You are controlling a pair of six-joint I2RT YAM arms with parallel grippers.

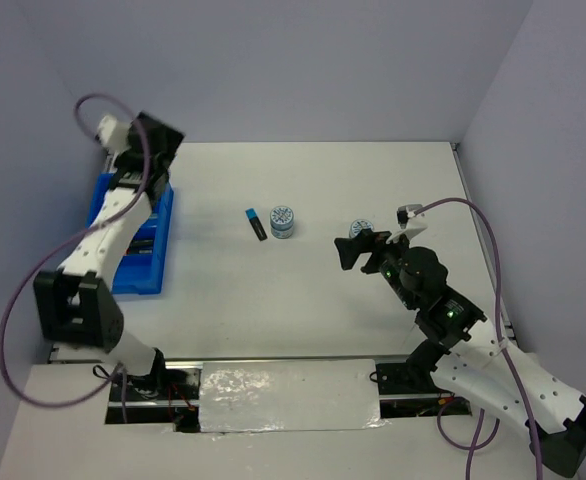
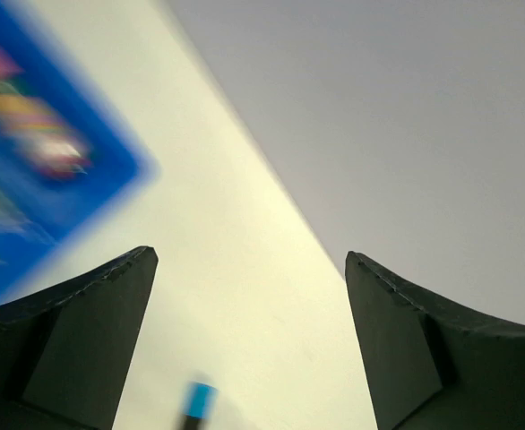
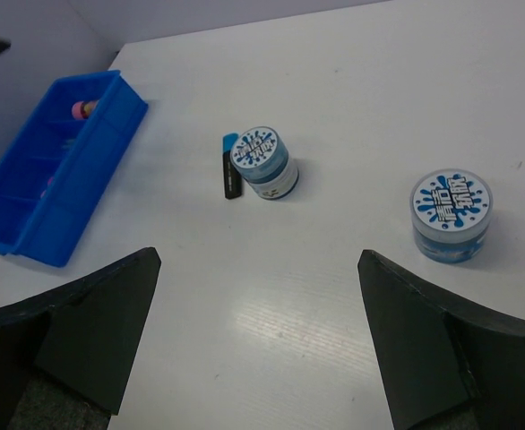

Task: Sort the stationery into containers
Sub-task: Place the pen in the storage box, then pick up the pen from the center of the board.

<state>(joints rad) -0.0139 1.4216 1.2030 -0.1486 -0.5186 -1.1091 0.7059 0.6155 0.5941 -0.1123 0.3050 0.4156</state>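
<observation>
The blue tray (image 1: 159,258) stands at the table's left edge and holds several items; it also shows in the right wrist view (image 3: 30,242) and, blurred, in the left wrist view (image 2: 110,161). A black highlighter with a blue cap (image 1: 255,223) lies at mid-table beside a blue-white lidded tub (image 1: 283,221); both show in the right wrist view, the highlighter (image 3: 231,170) left of the tub (image 3: 264,161). A second lidded tub (image 3: 451,215) sits right of them, partly hidden in the top view (image 1: 359,228). My left gripper (image 1: 161,138) is open and empty above the tray's far end. My right gripper (image 1: 358,250) is open and empty, just in front of the second tub.
Grey walls close the table at the back and both sides. A pink item (image 3: 83,108) lies in the tray's far compartment. The highlighter's blue cap (image 2: 198,400) shows blurred at the bottom of the left wrist view.
</observation>
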